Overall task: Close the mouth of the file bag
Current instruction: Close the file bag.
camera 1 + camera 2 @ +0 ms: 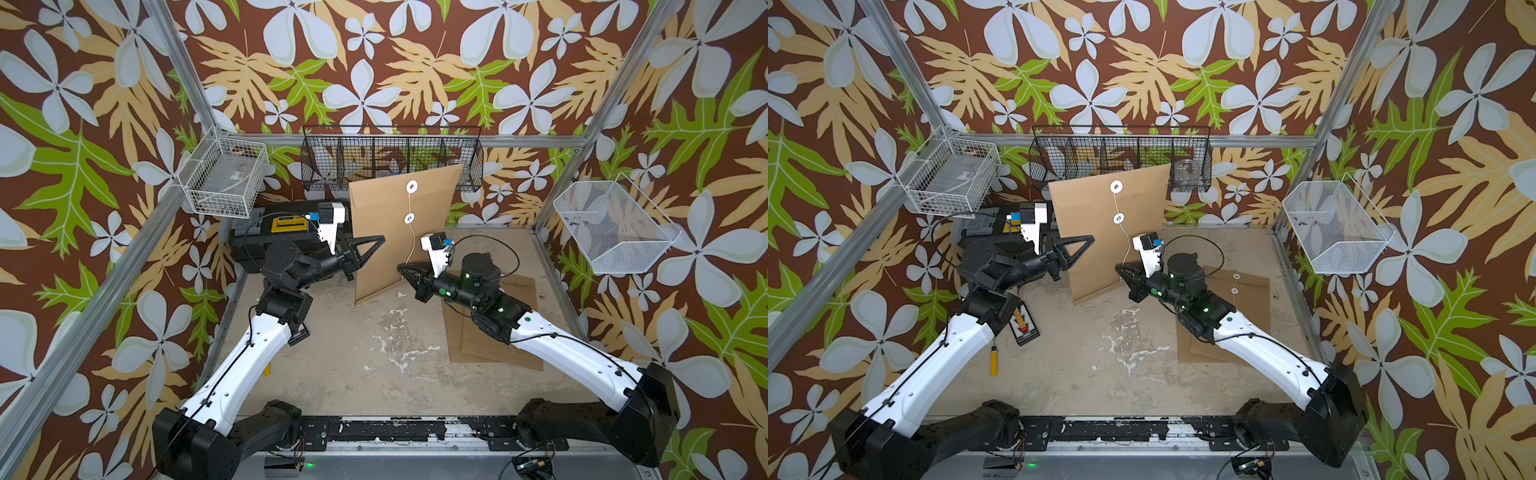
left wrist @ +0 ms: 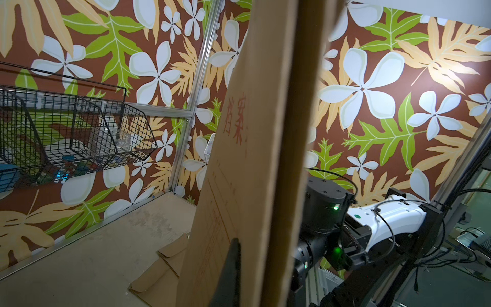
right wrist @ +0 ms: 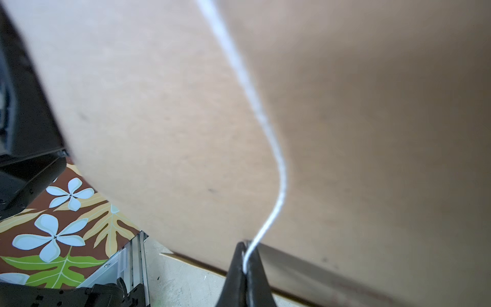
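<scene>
1. Stiff kraft-brown file bag (image 1: 382, 208), a flat rectangle, upright and slightly tilted at the rear middle of the scuffed grey table (image 1: 374, 374).
2. Two round white discs (image 1: 411, 187) on its face; thin white string (image 1: 412, 245) from disc to disc, then hanging lower.
3. Black triangular jaws of the left gripper (image 1: 380, 240) clamped on the bag's side edge.
4. Jaws of the right gripper (image 3: 245, 261) pressed together on the string's lower part, close to the bag's face.
5. More flat brown bags (image 1: 494, 345) lying on the table beneath the right arm.
</scene>
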Robot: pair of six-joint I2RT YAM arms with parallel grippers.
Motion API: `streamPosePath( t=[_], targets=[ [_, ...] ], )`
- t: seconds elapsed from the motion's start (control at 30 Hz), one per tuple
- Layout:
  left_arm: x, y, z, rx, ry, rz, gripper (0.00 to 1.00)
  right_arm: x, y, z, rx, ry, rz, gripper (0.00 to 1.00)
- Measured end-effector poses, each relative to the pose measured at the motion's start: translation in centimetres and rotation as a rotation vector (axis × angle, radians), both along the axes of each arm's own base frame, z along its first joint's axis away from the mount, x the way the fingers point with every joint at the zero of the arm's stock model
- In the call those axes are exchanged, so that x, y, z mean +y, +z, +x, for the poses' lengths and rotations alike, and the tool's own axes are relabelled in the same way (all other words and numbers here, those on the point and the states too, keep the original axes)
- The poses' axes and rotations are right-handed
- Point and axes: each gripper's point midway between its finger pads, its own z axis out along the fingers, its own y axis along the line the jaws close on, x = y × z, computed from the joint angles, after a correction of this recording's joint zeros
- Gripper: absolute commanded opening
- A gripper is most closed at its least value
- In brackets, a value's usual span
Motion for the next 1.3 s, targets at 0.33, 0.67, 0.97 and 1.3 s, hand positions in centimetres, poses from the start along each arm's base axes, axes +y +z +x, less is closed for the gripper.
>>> streamPosePath(
  t=[0.33, 0.67, 0.97, 1.3],
  targets=[
    [-0.1, -0.8, 0.5, 0.021, 0.007, 0.022, 0.00, 4.4, -0.9, -3.9, 0.007, 0.092, -0.100, 0.00],
    [-0.4, -0.4, -0.7, -0.009, -0.043, 0.046, 0.00, 5.5, -1.4, -3.5, 0.026, 0.094, -0.140, 0.00],
    [-0.5, -0.2, -1.4, -0.018, -0.068, 0.051, 0.00, 3.3, -2.2, -1.4, 0.054, 0.059, -0.145, 0.00],
    [-0.5, 0.3, -2.5, -0.012, -0.103, 0.045, 0.00, 0.9, -2.8, 1.1, 0.079, 0.003, -0.152, 0.00]
  ],
)
